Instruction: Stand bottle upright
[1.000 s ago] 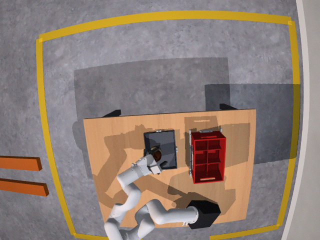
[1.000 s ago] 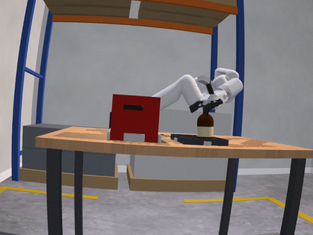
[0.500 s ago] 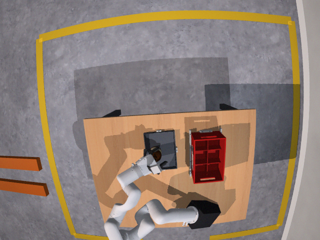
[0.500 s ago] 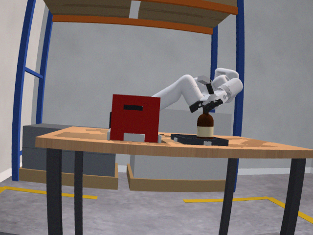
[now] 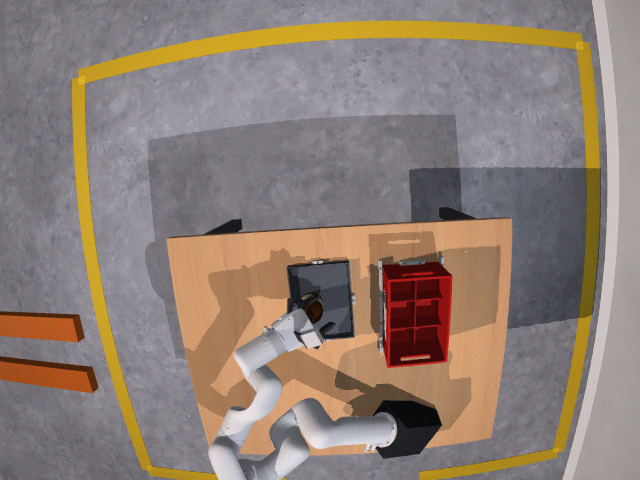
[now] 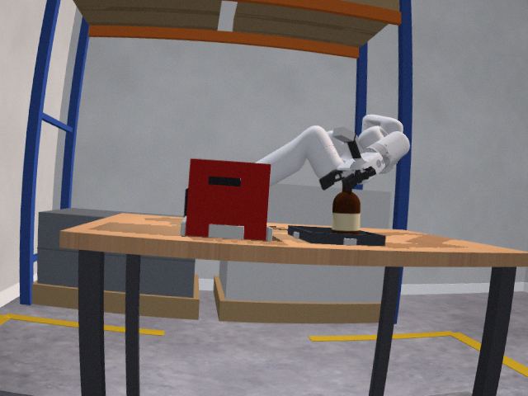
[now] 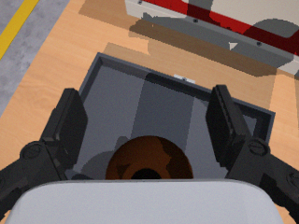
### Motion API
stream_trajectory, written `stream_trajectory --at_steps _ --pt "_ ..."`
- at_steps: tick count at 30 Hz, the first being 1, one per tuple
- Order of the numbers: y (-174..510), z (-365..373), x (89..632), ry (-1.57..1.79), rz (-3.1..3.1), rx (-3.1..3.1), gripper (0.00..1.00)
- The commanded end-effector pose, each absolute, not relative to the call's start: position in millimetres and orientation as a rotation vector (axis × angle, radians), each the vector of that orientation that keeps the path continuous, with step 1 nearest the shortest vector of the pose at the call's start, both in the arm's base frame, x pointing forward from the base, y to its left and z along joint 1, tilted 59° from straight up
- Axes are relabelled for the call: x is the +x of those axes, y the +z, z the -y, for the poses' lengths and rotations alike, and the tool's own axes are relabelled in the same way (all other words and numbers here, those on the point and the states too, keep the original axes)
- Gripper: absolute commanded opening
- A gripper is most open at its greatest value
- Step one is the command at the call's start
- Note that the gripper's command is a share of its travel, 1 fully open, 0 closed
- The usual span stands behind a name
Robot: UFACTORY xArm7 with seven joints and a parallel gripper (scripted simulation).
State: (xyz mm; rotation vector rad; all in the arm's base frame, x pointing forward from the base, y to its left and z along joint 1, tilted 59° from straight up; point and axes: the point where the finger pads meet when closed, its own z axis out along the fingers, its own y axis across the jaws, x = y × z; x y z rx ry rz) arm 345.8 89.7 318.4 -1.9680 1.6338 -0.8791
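Brown bottle (image 5: 313, 312) (image 6: 346, 209) (image 7: 149, 156) stood upright on dark tray (image 5: 324, 276) (image 6: 362, 238) (image 7: 117, 89), cream label visible. Gripper (image 5: 313, 319) (image 6: 337, 181) (image 7: 145, 102) fully opened, nothing gripped, fingers spread around the bottle's neck; contact can't be told. Red crate (image 5: 448, 320) (image 6: 228, 200) (image 7: 276, 39) placed upright on table (image 5: 206, 289) (image 6: 298, 254) (image 7: 42, 89), apart from tray.

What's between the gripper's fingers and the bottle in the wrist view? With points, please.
Only a visible gap each side: the fingers stand wide of the bottle (image 7: 149, 156), with tray floor (image 7: 163, 107) behind.
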Motion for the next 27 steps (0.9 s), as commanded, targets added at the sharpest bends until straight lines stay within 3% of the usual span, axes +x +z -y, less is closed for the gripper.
stream_trajectory --at_steps 1,27 --pt "318.9 -89.2 345.9 -0.878 -1.634 -1.965 1.00" --pt "322.4 -83.9 344.1 -0.878 -1.635 -1.965 1.00"
